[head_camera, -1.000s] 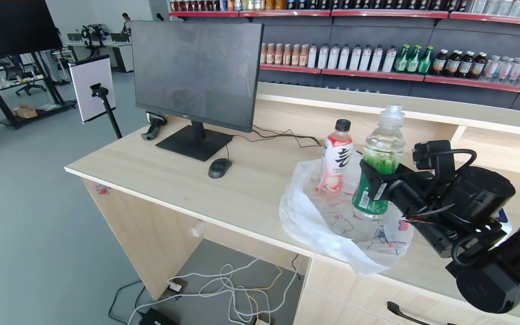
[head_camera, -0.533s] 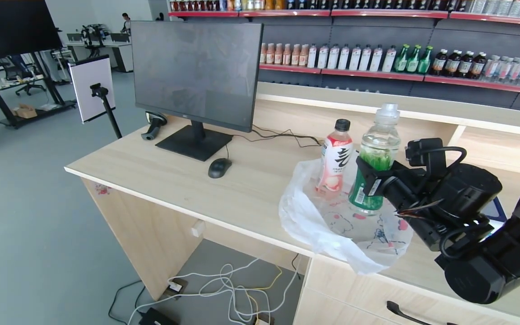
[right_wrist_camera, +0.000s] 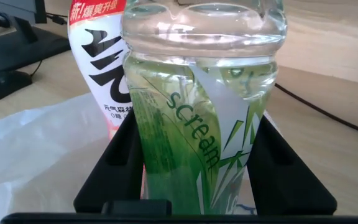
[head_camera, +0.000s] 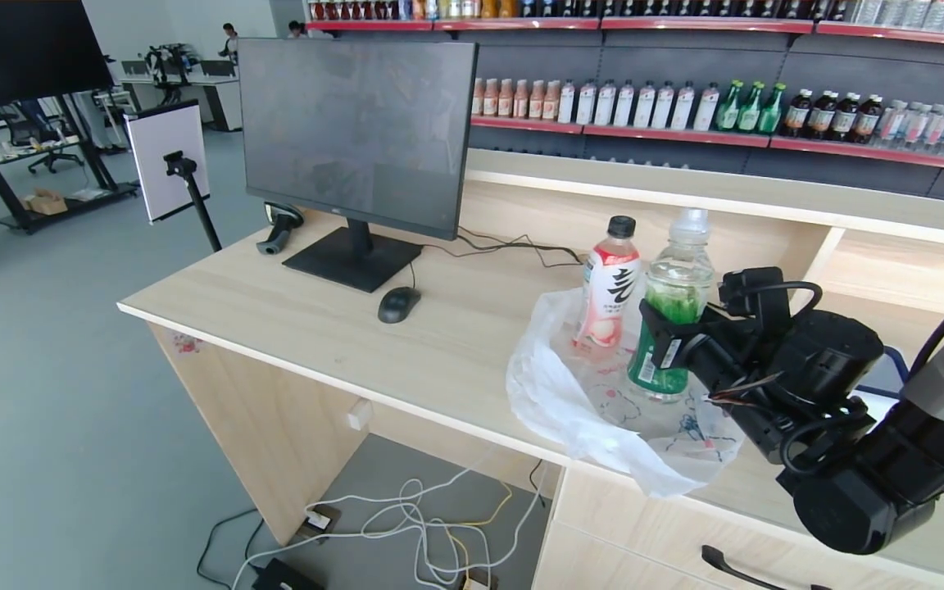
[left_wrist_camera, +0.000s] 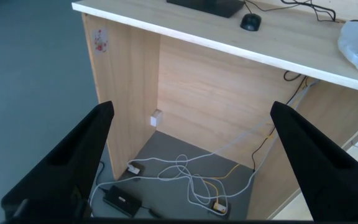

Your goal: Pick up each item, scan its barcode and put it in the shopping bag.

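Observation:
A clear bottle with a green label (head_camera: 669,315) stands upright over the white plastic shopping bag (head_camera: 595,393) on the wooden counter, its base at the bag's surface. My right gripper (head_camera: 664,328) is shut on this green bottle (right_wrist_camera: 194,124), its black fingers (right_wrist_camera: 120,155) pressed on either side. Just beside it stands a pink bottle with a black cap (head_camera: 609,287), (right_wrist_camera: 98,81), upright in the bag. My left gripper (left_wrist_camera: 191,162) hangs open low beside the counter, above the floor cables, with nothing between its fingers (left_wrist_camera: 73,162).
A monitor (head_camera: 357,131) on a stand, a mouse (head_camera: 398,305) and a handheld barcode scanner (head_camera: 279,227) occupy the counter's left half. Cables (head_camera: 513,244) run behind the pink bottle. Shelves of bottles (head_camera: 685,102) line the back wall. A drawer handle (head_camera: 734,567) sits below.
My right gripper has carried the green bottle down and slightly to the left, lowering it into the shopping bag next to the pink bottle.

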Robot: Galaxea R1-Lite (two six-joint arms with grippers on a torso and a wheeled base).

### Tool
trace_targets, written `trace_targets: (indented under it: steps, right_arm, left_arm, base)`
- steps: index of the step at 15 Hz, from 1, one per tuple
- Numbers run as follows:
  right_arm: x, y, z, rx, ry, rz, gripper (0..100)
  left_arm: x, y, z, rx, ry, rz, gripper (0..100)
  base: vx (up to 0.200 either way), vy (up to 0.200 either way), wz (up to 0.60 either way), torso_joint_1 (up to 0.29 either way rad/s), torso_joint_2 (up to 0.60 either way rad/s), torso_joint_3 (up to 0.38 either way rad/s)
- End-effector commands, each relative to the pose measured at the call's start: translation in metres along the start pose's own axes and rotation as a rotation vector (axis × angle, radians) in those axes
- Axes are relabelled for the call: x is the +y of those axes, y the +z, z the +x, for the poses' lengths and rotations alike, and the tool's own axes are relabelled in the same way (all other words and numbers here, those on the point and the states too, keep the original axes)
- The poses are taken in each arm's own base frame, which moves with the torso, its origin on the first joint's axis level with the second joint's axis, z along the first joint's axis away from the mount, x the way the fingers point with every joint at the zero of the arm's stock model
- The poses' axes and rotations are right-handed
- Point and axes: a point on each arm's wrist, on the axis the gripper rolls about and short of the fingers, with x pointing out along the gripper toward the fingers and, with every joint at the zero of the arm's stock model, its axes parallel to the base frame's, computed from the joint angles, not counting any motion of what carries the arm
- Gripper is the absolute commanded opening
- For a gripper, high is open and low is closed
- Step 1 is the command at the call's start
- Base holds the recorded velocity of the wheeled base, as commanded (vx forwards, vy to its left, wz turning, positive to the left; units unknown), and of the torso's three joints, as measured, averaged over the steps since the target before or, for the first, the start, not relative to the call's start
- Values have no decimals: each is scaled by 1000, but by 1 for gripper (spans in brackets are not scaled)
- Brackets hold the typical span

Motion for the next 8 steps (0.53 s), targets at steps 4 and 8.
trace_targets:
  steps: [4, 8]
  right_arm:
    - [1, -12, -6, 55, 6, -9, 0]
    - [-1, -15, -13, 84, 5, -14, 0]
  left_arm:
    - [0, 0, 0, -1, 1, 0, 100]
    - [0, 0, 0, -1, 1, -2, 100]
  base:
    - [0, 0, 0, 0, 0, 0]
    - [0, 0, 0, 0, 0, 0]
